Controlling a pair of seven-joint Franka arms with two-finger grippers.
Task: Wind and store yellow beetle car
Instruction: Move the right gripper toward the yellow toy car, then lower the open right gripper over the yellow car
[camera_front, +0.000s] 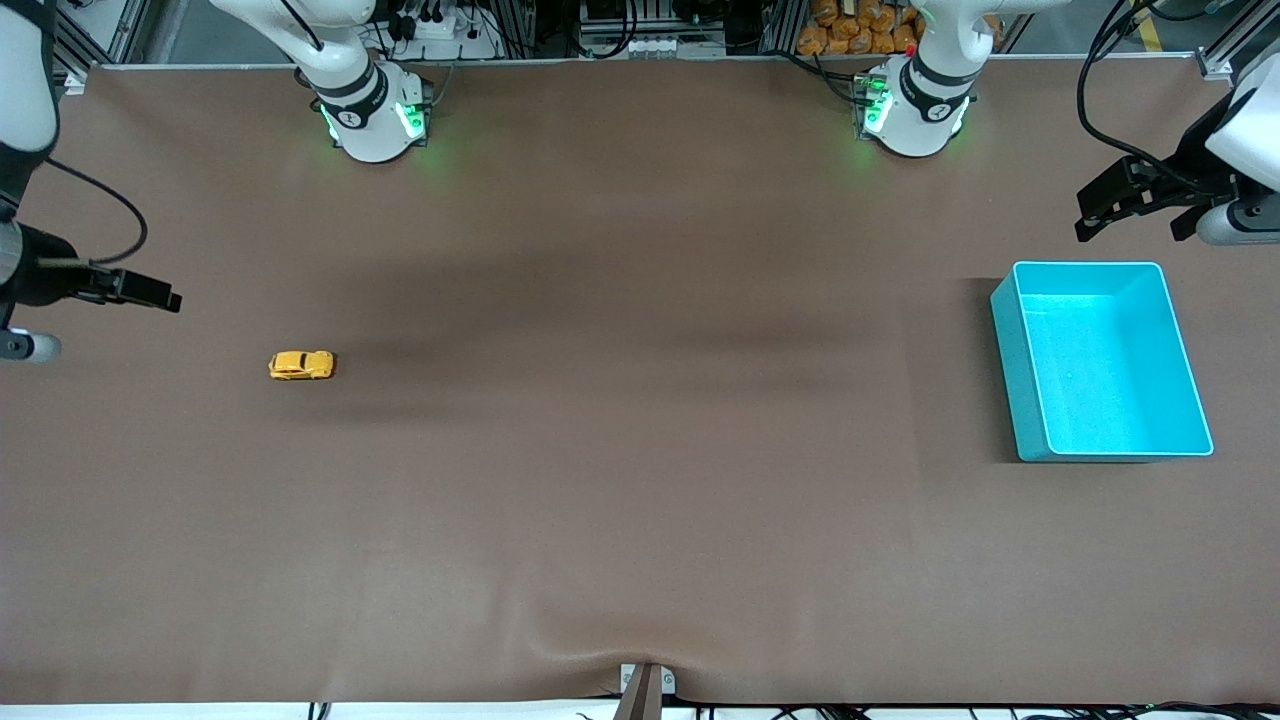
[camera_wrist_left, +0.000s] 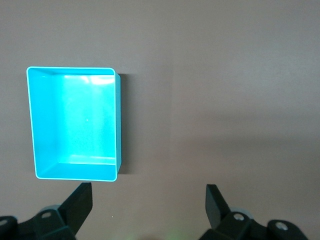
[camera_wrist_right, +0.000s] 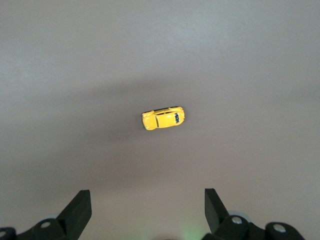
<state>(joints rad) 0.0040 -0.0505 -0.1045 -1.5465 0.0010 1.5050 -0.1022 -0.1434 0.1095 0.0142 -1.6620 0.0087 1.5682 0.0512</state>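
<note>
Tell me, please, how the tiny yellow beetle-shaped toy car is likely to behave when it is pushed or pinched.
The tiny yellow beetle-shaped toy car stands on its wheels on the flat brown table, so a nudge along its length would probably roll it. Its rounded, glossy body may slip between fingers. Being so small, it is likely light, and looks rigid. The right tool is open, nothing held.

A turquoise bin (camera_front: 1100, 440) sits empty on the brown table (camera_front: 640, 500).
</note>
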